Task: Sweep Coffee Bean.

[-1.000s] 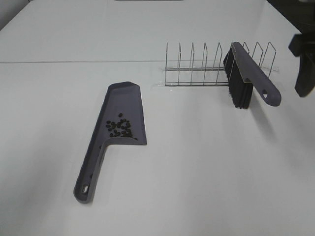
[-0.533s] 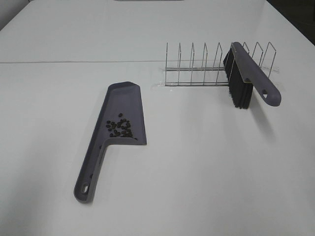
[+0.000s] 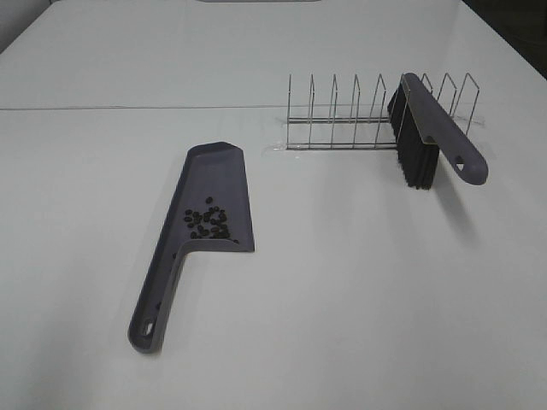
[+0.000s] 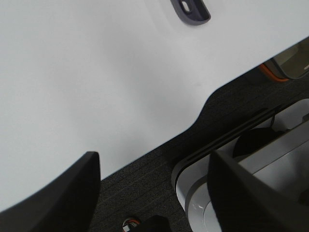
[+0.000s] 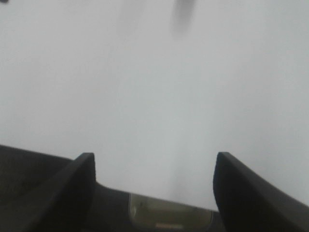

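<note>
Sitting loose in the dustpan [image 3: 215, 198], the coffee bean [image 3: 208, 223] cluster looks light, hard & prone to rolling, far from both open, empty grippers [image 4: 154, 164] [image 5: 153, 162]; grab pan handle, not beans.

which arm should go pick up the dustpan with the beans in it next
Left, likely. The dustpan with the coffee beans lies on the left of the table, and the left wrist view already shows its handle end. The brush sits right.
</note>
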Controlling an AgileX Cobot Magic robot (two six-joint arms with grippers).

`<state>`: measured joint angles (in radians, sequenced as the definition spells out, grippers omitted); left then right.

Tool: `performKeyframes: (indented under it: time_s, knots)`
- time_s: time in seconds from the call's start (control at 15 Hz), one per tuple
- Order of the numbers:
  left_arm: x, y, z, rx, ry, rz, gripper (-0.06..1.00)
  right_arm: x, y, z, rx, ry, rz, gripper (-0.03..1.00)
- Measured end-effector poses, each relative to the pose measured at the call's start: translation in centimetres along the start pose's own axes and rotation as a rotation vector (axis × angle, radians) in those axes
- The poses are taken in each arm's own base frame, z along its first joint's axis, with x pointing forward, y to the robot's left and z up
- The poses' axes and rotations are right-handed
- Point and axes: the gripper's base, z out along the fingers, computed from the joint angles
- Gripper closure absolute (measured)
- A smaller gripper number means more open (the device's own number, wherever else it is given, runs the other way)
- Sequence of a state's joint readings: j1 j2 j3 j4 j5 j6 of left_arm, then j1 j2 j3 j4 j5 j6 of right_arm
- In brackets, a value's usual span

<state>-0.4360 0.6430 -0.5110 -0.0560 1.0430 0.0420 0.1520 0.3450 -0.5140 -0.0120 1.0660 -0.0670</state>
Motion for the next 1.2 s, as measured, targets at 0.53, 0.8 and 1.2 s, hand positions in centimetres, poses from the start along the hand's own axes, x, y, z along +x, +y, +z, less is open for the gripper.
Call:
performKeyframes:
  time_s: [0.53, 0.8, 1.2]
  knots:
    - [0.0, -0.1, 0.0, 0.009, 0.0, 0.003, 0.33, 3.5, 0.1, -4.0, 0.039, -0.342, -0.018, 0.29]
    - [0.0, -0.1, -0.1, 0.009, -0.004, 0.004, 0.33, 3.5, 0.1, -4.0, 0.039, -0.342, -0.018, 0.29]
    - [3.1, -0.1, -4.1, -0.032, -0.324, -0.028, 0.33, 3.5, 0.2, -4.1, 0.128, -0.333, 0.048, 0.29]
